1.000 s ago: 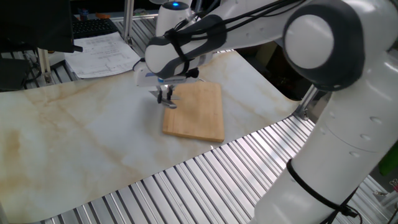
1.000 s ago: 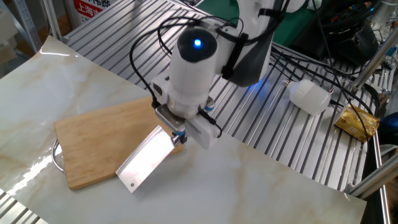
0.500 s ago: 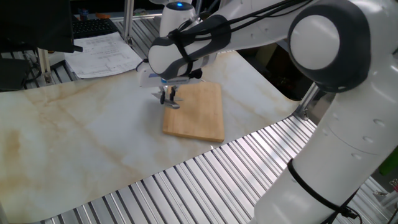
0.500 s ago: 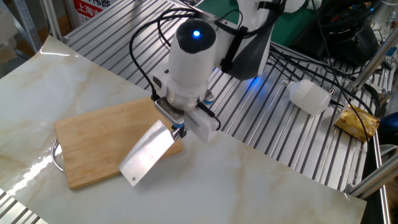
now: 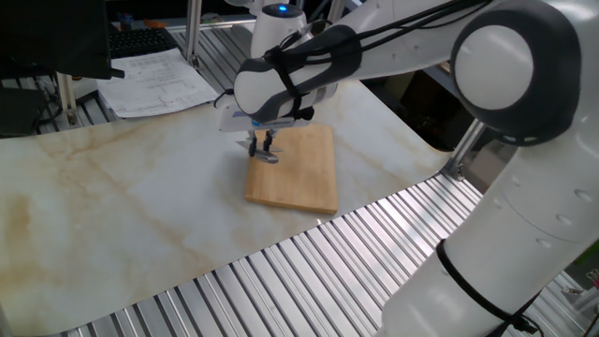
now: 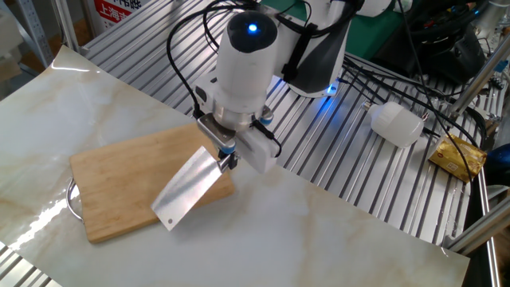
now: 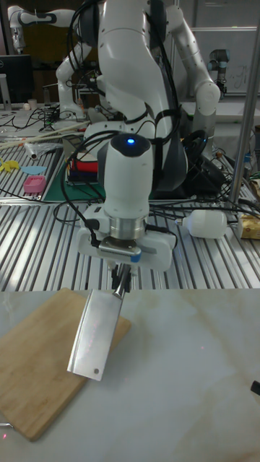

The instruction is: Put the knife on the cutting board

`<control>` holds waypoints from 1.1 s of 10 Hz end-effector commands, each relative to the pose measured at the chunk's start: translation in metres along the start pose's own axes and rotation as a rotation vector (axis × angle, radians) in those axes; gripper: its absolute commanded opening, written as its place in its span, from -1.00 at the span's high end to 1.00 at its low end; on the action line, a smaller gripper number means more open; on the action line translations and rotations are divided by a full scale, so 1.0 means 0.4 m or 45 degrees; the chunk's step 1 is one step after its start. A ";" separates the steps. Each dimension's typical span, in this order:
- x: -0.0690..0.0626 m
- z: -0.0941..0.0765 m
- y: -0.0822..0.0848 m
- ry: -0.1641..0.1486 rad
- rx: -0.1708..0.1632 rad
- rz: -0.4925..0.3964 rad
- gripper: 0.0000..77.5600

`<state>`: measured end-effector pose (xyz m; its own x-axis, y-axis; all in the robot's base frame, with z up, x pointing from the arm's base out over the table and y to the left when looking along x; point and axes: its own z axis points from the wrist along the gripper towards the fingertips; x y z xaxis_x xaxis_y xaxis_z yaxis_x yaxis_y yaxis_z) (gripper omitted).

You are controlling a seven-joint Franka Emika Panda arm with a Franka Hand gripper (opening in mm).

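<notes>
The marble-patterned surface (image 6: pixel 335 231) carries the bamboo cutting board (image 6: pixel 127 179), and above the board's near corner the hand (image 6: pixel 229 155) is clamped on the handle of the steel cleaver (image 6: pixel 187 191), which hangs in the air. The blade slopes down and away from the hand, its long axis running diagonally across the board's end, tip overhanging the edge. To finish well, I'd shift it further over the board, then lower it flat before letting go.
</notes>
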<state>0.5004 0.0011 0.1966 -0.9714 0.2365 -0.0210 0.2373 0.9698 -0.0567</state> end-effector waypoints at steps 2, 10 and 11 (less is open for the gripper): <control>0.014 -0.020 -0.037 -0.054 0.024 0.028 0.97; -0.004 0.002 -0.092 -0.141 0.045 0.073 0.97; -0.011 0.008 -0.099 -0.158 0.051 0.090 0.97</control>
<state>0.4897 -0.0304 0.1986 -0.9525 0.2808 -0.1182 0.2913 0.9530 -0.0834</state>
